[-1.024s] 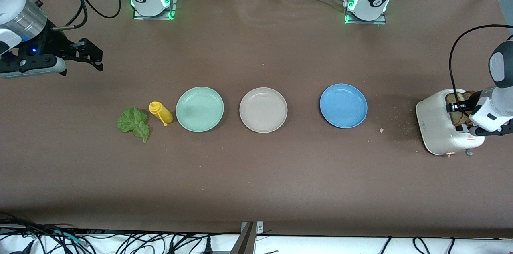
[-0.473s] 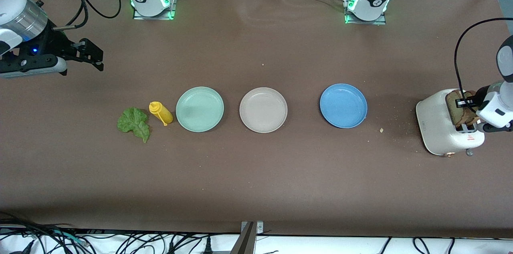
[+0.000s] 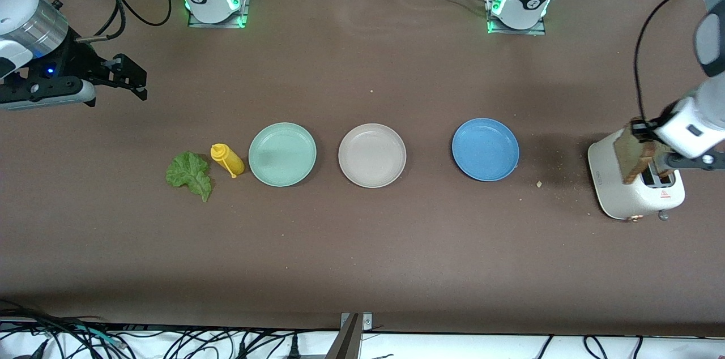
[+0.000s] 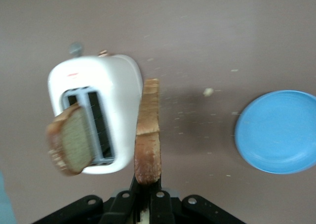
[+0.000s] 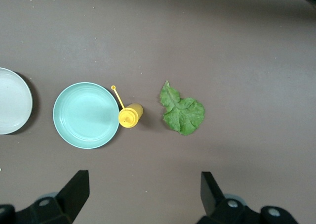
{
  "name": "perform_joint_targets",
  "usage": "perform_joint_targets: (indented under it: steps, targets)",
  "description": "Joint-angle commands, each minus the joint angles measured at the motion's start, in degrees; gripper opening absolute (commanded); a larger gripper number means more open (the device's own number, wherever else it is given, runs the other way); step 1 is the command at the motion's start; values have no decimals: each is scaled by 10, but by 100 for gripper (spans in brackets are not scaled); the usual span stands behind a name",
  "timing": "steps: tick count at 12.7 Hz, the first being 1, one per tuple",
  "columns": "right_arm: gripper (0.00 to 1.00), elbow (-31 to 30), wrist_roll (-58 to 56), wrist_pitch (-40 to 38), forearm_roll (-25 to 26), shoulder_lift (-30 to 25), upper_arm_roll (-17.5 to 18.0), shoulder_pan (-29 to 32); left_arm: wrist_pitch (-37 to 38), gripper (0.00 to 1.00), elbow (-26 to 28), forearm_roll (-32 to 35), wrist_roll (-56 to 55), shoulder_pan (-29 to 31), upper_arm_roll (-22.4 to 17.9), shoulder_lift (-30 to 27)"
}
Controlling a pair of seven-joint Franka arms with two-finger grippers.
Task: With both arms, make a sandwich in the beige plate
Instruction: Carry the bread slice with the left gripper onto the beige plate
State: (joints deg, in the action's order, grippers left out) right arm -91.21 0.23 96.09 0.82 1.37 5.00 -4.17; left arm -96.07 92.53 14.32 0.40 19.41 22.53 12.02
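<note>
I see the left gripper over the white toaster at the left arm's end of the surface. Its fingers are clamped tight on one bread slice, which hangs edge-on above the toaster, clear of the slots in the left wrist view. A second bread slice sits tilted in a toaster slot, sticking out at its top. Crumbs lie scattered on the surface between the toaster and the blue plate.

Right gripper waits in the air at the right arm's end of the surface, fingers spread wide, holding nothing. In the right wrist view it looks down on the lettuce leaf, the yellow squeeze bottle and the mint green plate.

Layout of the row, from the right arm's end toward the left arm's end: lettuce leaf flat on the surface, yellow squeeze bottle standing upright just beside the mint green plate, then the beige plate, then the blue plate, each plate apart from the next. The beige plate is in the middle of the row and holds nothing. No bread on any plate; sandwich not yet started on the beige plate.
</note>
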Motion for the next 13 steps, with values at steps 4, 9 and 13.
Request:
perform_joint_targets:
  steps: [4,9,13]
  targets:
    - [100,13,6,-5,-1,6,-2,0,6,0,-12,-198,2,-9,65,45]
    - [100,13,5,-5,0,7,-2,1,-82,0,-12,-412,4,-67,65,139]
    - [100,13,6,-5,1,7,-2,2,-226,0,-30,-470,6,-159,65,249]
